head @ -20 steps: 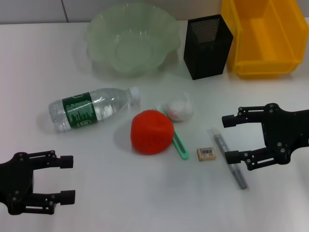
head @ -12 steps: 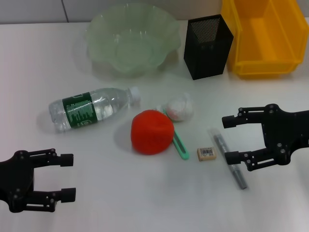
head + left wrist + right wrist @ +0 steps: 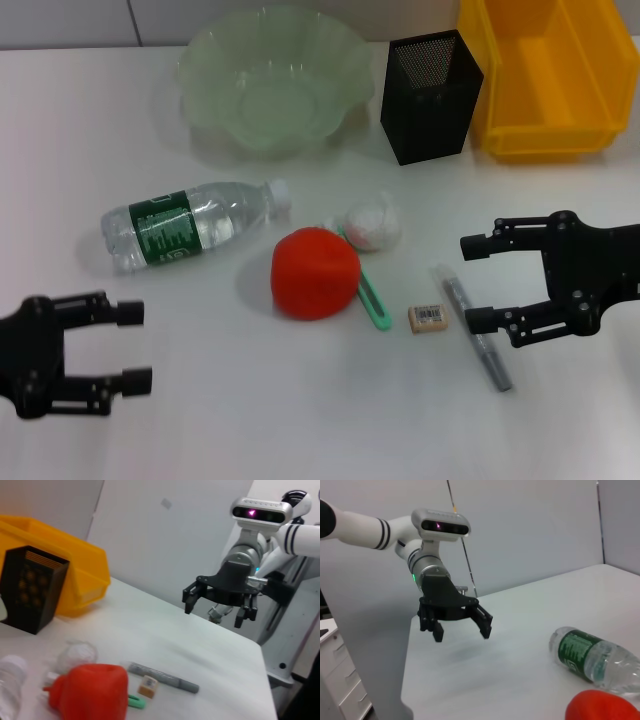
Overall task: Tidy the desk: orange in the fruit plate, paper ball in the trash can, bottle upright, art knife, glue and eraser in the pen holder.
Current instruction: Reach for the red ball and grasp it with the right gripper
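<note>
Clearly the right gripper (image 3: 471,282), fingers spread and empty, hangs just beside the glue (image 3: 472,327), whose long axis crosses its gap; the left gripper (image 3: 130,346), also spread, is well away.

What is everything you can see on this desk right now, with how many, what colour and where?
wavy-rimmed translucent fruit plate: one, pale green, far left-centre.
square mesh pen holder: one, black, far, right of the plate.
rectangular plastic trash can: one, yellow, far right.
clear plastic bottle: one, green label, white cap, lying left of centre.
orange: one, red, centre.
wrinkled paper ball: one, white, just beyond the orange.
slim plastic art knife: one, mint green, partly under the orange.
small eraser: one, tan, barcode label, right of the knife.
pen-shaped glue: one, grey, right of the eraser.
flat desk: one, white.
left gripper: black, open, near left.
right gripper: black, open, over the glue.
</note>
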Action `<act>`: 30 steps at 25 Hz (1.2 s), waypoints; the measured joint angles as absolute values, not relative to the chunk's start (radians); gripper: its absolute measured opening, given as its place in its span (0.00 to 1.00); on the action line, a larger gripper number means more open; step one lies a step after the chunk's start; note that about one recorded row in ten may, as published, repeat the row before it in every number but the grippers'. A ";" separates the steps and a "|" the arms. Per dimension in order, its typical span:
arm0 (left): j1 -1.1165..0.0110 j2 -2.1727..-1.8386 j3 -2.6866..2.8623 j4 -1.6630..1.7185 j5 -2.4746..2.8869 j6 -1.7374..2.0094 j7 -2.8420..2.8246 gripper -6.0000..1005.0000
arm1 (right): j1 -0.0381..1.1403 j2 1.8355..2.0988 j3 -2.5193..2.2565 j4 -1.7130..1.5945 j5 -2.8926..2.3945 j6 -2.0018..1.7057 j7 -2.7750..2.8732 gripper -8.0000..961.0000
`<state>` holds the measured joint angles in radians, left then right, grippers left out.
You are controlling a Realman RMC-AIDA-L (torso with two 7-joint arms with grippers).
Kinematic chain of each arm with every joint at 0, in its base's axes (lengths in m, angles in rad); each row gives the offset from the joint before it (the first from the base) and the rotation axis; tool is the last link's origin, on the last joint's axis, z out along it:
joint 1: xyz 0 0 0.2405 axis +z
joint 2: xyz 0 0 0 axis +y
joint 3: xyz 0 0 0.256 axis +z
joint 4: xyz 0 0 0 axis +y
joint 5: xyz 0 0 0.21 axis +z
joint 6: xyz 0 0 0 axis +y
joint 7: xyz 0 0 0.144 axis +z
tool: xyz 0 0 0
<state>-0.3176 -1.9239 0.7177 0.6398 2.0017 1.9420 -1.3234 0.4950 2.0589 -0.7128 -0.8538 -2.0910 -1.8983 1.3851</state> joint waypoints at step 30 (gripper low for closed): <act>-0.295 -1.968 0.662 0.740 2.016 1.879 -1.303 0.84 | 0.878 2.084 -1.387 -1.146 -2.345 -1.644 2.236 0.75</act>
